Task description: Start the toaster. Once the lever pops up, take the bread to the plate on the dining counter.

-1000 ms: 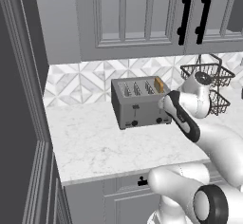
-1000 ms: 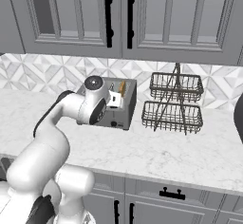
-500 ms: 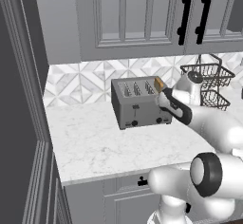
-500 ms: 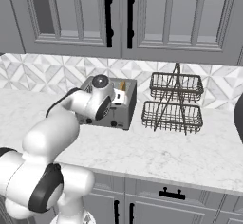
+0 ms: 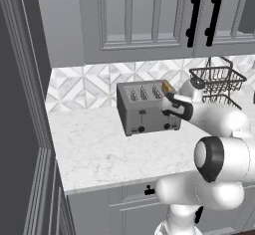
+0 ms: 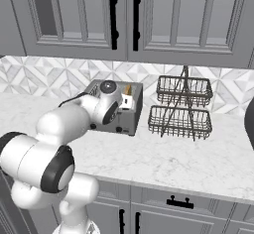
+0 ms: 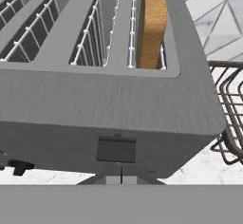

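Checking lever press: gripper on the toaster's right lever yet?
Cannot tell. Hand view: shut gripper sits right at the lever on the toaster, but no contact or gap shows plainly.

Base views flank toaster point(image 5: 145, 107); hand view close (above front).

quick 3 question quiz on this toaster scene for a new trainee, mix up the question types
1. True or false: the bread stands upright in the rightmost slot of the toaster.
2. The gripper is: A) open wide, B) shut, C) shut on the bread.
3. Fill in: to the right of the toaster stands a two-tier wire ____.

Key: 1 true; 2 B; 3 basket.
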